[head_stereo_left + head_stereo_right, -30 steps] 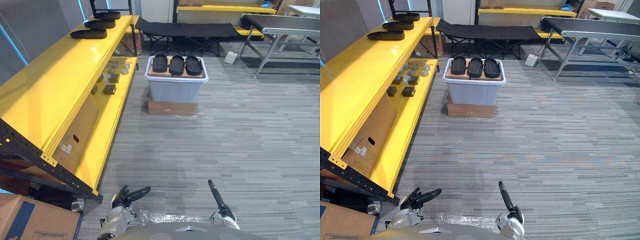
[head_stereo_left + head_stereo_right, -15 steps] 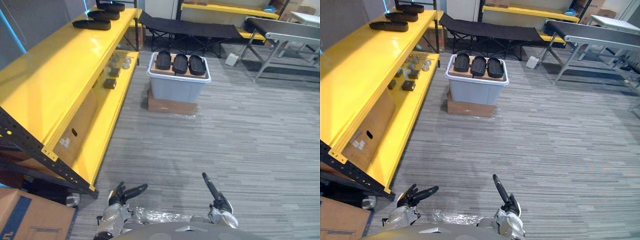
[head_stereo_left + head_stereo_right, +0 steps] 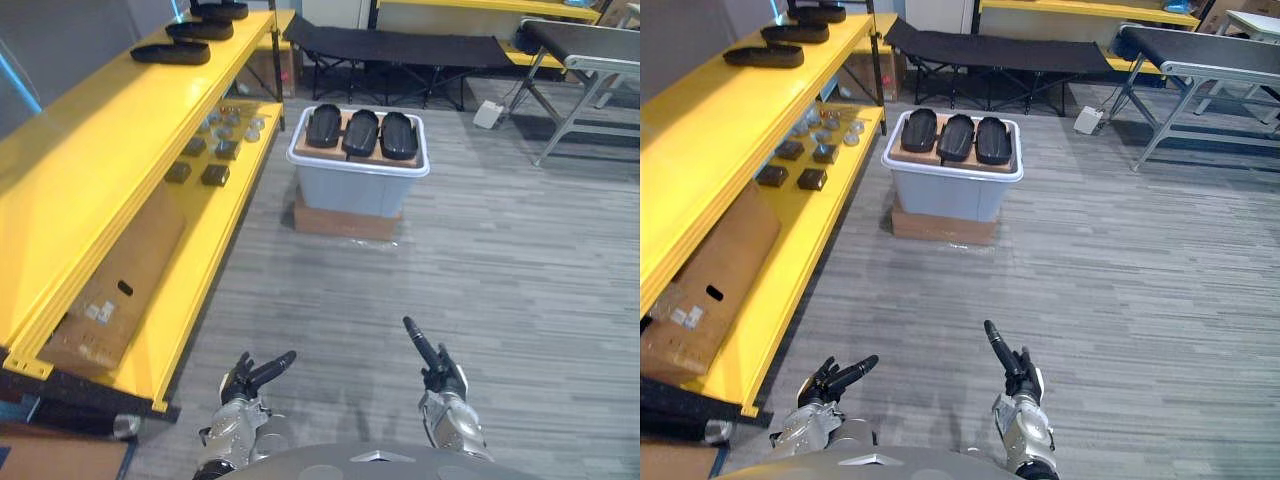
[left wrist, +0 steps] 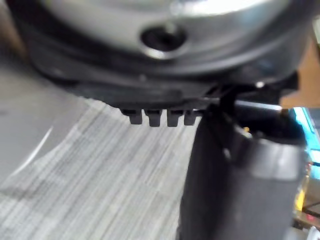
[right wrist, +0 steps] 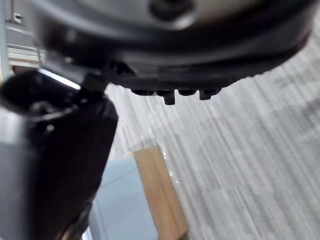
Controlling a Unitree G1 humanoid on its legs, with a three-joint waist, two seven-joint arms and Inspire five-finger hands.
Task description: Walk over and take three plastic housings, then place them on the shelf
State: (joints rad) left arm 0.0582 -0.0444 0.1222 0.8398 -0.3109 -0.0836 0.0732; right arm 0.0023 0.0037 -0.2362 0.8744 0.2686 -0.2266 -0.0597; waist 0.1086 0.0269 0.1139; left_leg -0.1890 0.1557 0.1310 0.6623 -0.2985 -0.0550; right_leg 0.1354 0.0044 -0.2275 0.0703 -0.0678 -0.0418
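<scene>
1. Grey striped carpet floor fills the rm; a long yellow shelf runs along the 9–11 o'clock side.
2. Three black plastic housings sit at 12 o'clock. They lie side by side, close together, across the top of a grey bin w/ a white rim. They are well apart from both hands.
3. The bin stands on a flat cardboard box on the floor, just beside the shelf's far half.
4. On the shelf top, approx 11 o'clock, far end: more dark housings lie flat in a row.
5. On the lower shelf level, 10–11 o'clock, are small dark parts w/ paler round bits behind. They are too small to tell, poss. fittings. Nearer, at 9 o'clock, a brown carton lies on that same level.
6. At the back of the rm, 12–1 o'clock, is a black folding cot. A conveyor on metal legs stands at 1–2 o'clock.
7. The left hand is at 7 o'clock, well above the floor. Its fingers are straight and spread, pointing toward approx 2 o'clock, w/ nothing in it.
8. The right hand is at 5 o'clock. Its fingers are stretched out straight toward approx 11 o'clock, and it is empty.
</scene>
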